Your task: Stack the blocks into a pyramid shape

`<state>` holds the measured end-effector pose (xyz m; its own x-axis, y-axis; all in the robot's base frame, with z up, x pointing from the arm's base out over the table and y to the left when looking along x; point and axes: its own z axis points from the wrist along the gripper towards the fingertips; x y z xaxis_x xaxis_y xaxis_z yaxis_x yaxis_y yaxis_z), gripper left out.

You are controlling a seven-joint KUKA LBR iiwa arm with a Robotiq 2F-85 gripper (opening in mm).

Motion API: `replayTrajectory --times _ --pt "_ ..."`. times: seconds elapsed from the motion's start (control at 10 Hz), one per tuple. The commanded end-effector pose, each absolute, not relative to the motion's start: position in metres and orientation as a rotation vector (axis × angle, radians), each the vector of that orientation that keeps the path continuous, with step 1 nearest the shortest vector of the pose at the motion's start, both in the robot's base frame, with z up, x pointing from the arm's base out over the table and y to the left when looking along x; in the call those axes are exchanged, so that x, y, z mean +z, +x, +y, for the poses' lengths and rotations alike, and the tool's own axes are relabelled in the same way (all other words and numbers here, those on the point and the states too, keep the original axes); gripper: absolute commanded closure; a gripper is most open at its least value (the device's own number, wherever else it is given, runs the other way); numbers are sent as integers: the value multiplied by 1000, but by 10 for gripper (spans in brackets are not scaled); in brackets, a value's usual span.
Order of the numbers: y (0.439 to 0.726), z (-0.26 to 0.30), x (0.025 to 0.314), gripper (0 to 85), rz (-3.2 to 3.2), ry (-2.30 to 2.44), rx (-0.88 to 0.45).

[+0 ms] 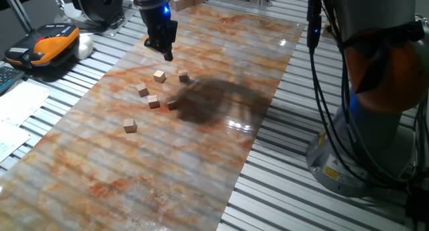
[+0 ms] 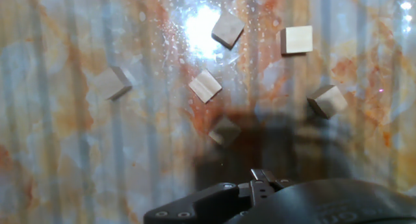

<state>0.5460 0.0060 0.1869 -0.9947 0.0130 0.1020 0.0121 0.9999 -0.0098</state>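
Six blocks lie scattered on the marbled orange-and-grey sheet (image 1: 201, 157) that covers the slatted table (image 1: 295, 184); none is stacked, none touches another. In the fixed view: one block (image 1: 159, 75) and another (image 1: 183, 75) side by side at the far end of the group, a third (image 1: 142, 90) nearer and to the left, a fourth (image 1: 153, 101) just below it, a fifth (image 1: 172, 104) at the edge of the arm's dark shadow, and a sixth (image 1: 130, 125) off alone, closest to the camera. The gripper (image 1: 167, 53) hangs above the sheet, beyond the group, clear of every block and holding nothing; its fingers look drawn close together, though I cannot tell for certain how wide the jaws stand. The hand view looks straight down on all six cubes, with a bright glare patch on the sheet. A black-and-orange device (image 1: 43, 47) sits on the table at the far left. The arm's grey base (image 1: 355, 157) stands to the right.
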Motion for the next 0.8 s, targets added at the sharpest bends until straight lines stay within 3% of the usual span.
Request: replayTrajectory --times 0.0,0.7 --pt "547 6 184 850 -3041 -22 15" --pt "535 24 135 850 -3122 -177 -35"
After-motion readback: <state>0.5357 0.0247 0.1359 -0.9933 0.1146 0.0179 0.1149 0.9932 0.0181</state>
